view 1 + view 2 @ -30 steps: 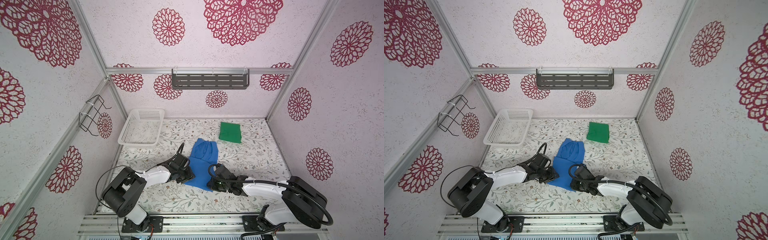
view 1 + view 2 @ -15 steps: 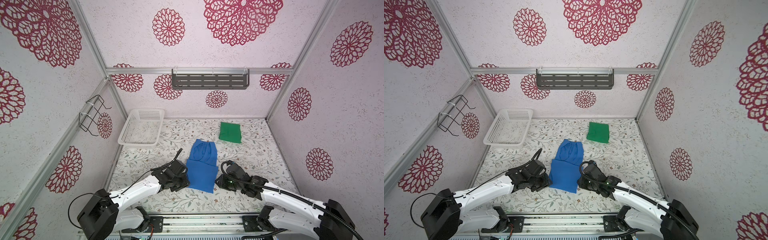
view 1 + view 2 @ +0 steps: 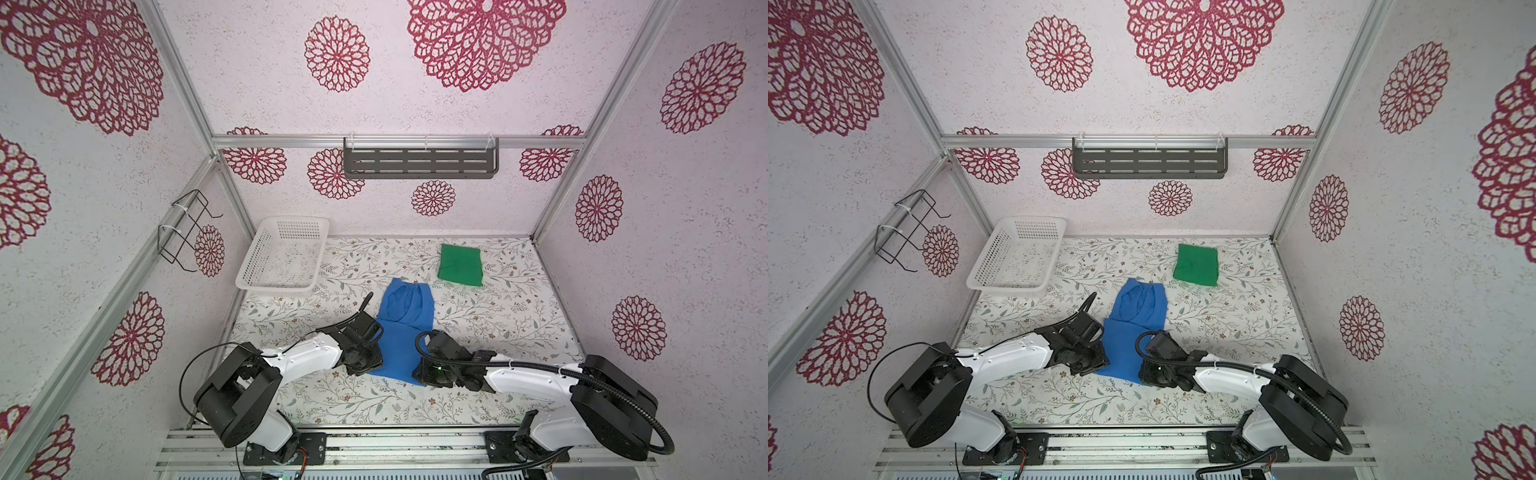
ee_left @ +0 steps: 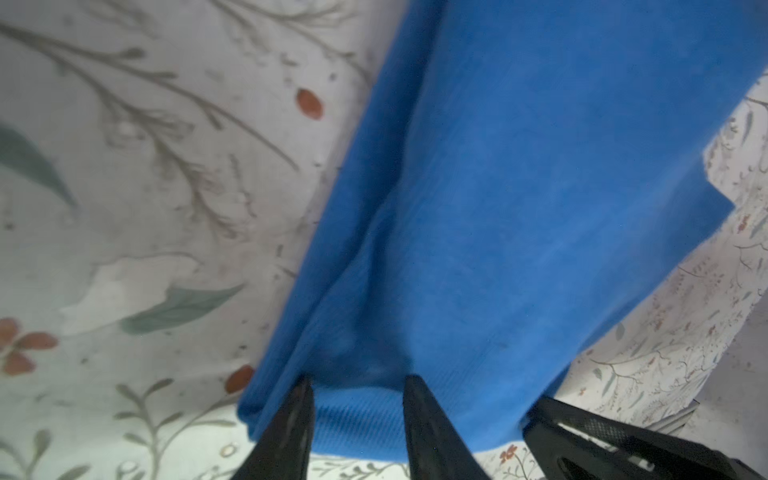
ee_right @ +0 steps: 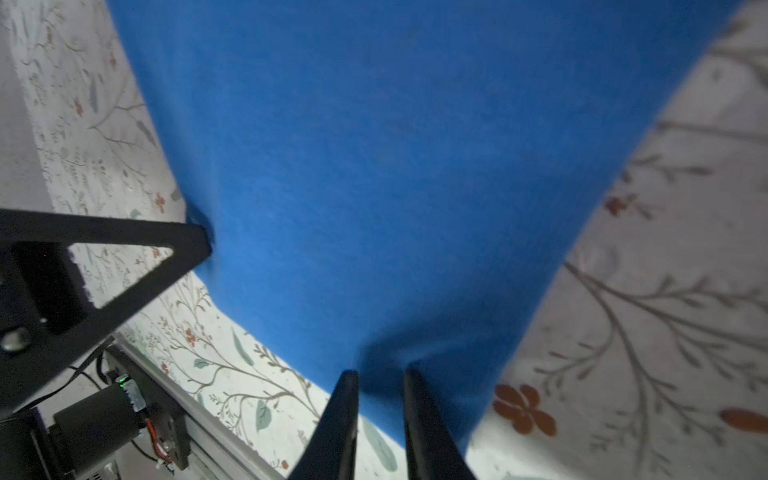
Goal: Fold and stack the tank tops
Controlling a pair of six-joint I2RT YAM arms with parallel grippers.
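The blue tank top [image 3: 401,332] lies on the flowered table [image 3: 511,328] as a long narrow strip, and its long axis runs straight away from both grippers – hem end at the fingers, neck and strap end farthest from them. The left gripper [image 4: 357,386] is part open at the hem's corner on its own side, not closed on the cloth. The right gripper [image 5: 380,376] is closer together but still part open at the opposite corner. The two sit side by side with only the width of the strip between them. By the look of it, the coming move is to draw both grippers back off the hem's corners, leaving the cloth where it lies. The green tank top [image 3: 460,266] – a folded square – lies well beyond the neck end, on the right gripper's side, so that arm has the shorter reach for stacking. The white basket [image 3: 249,283] stands off beyond the left gripper.
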